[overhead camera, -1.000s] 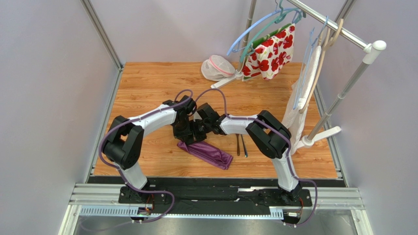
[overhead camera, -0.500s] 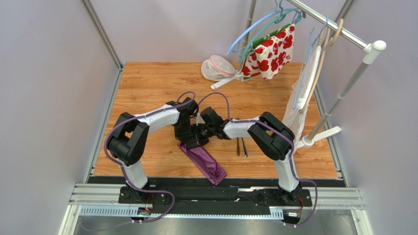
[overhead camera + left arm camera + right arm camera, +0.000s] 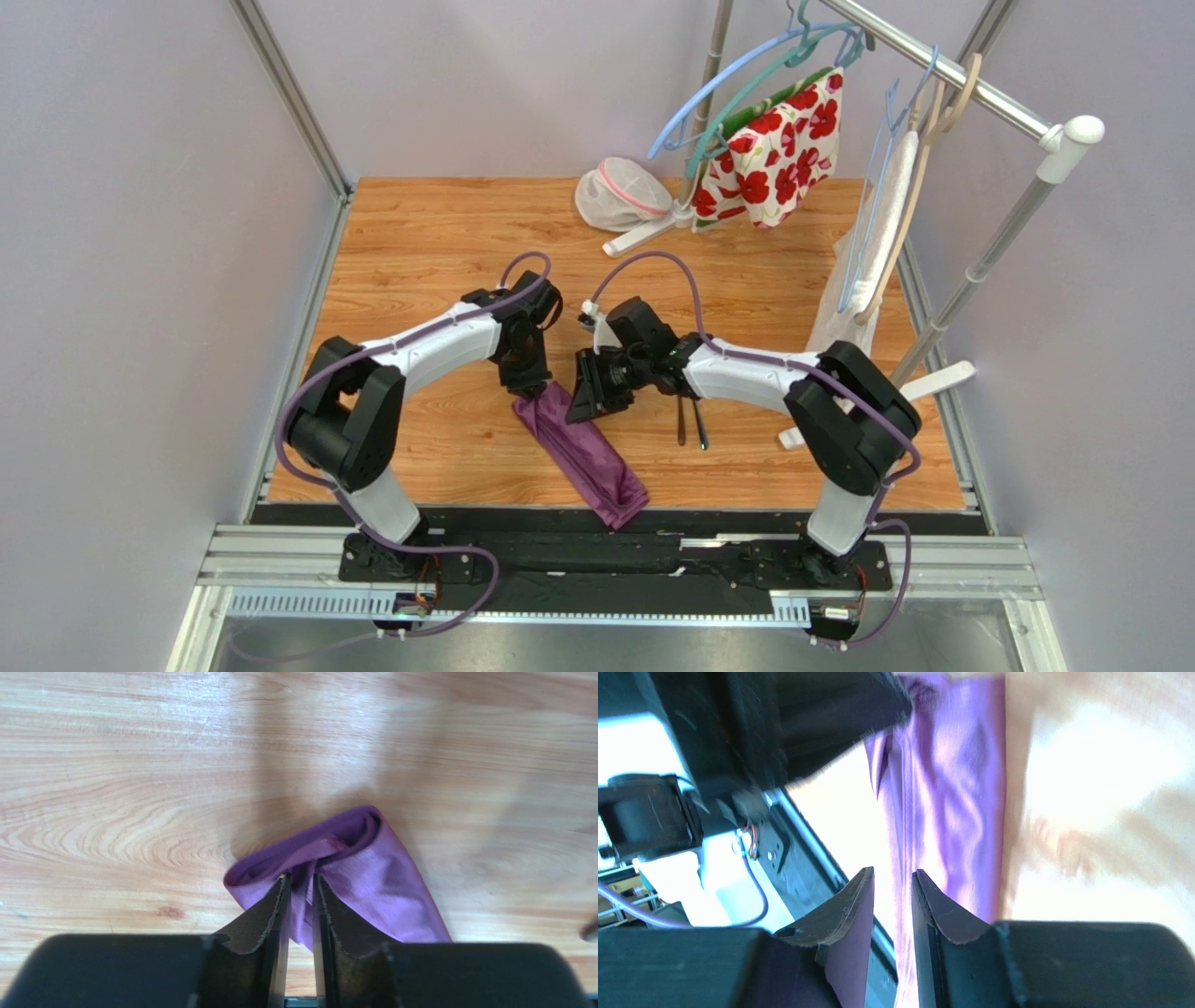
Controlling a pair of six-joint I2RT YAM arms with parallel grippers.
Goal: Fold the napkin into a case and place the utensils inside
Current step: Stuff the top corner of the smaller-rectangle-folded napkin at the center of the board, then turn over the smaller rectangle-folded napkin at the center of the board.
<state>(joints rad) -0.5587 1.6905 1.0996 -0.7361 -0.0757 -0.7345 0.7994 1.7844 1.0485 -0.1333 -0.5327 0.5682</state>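
1. The napkin lies on the worktop as a narrow folded strip. It runs diagonally from between the two claws toward the near edge.
2. The left claw stands over the strip's far end, where the cloth bunches into a rolled fold. Its jaws are narrow, with a ridge of purple cloth in the gap. Whether they pinch that ridge or merely straddle it cannot be told.
3. The right claw hangs just beside the same end, tilted to look along the strip. Its jaws are narrowly parted with nothing between them; the cloth lies beyond the fingers.
4. Both claws work at one end, probably because that end sets the fold and forms the mouth of the case.
5. The utensils lie side by side on the worktop, right of the strip and apart from it, on the right arm's side. Insertion is judged not yet begun.
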